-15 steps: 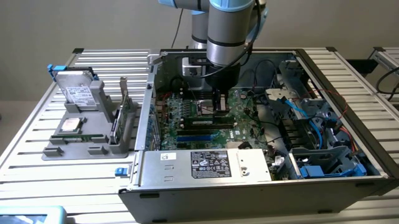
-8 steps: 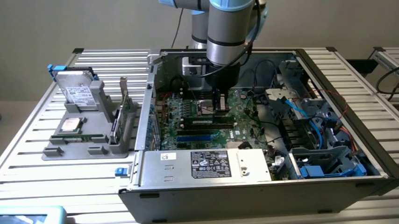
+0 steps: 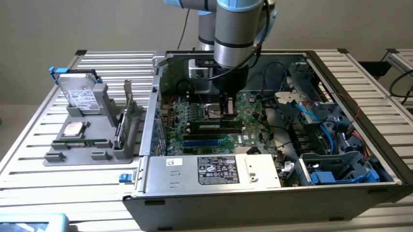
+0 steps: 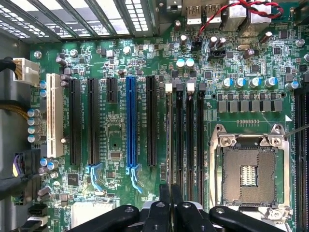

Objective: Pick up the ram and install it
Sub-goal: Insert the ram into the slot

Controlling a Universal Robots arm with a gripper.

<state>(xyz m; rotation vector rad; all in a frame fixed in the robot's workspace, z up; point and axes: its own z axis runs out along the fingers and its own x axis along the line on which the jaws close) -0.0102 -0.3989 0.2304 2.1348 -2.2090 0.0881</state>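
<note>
Pickup seemingly done: fingers [image 4: 164, 195] nearly shut, empty, above slots [image 4: 179, 140]; ram [image 3: 81, 143] in slot, under gripper. Grasping requires widening.

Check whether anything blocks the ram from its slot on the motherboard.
Nothing visible does. The ram stands on edge along the memory slots, directly under the shut gripper. No cable or card lies across that slot row. Whether it is fully seated cannot be told.

1 gripper [image 4: 170, 188], 1 PC case [image 3: 258, 198], 1 CPU skt [image 4: 250, 174], 1 blue slot [image 4: 130, 121], 1 HDD [image 3: 81, 94].
</note>
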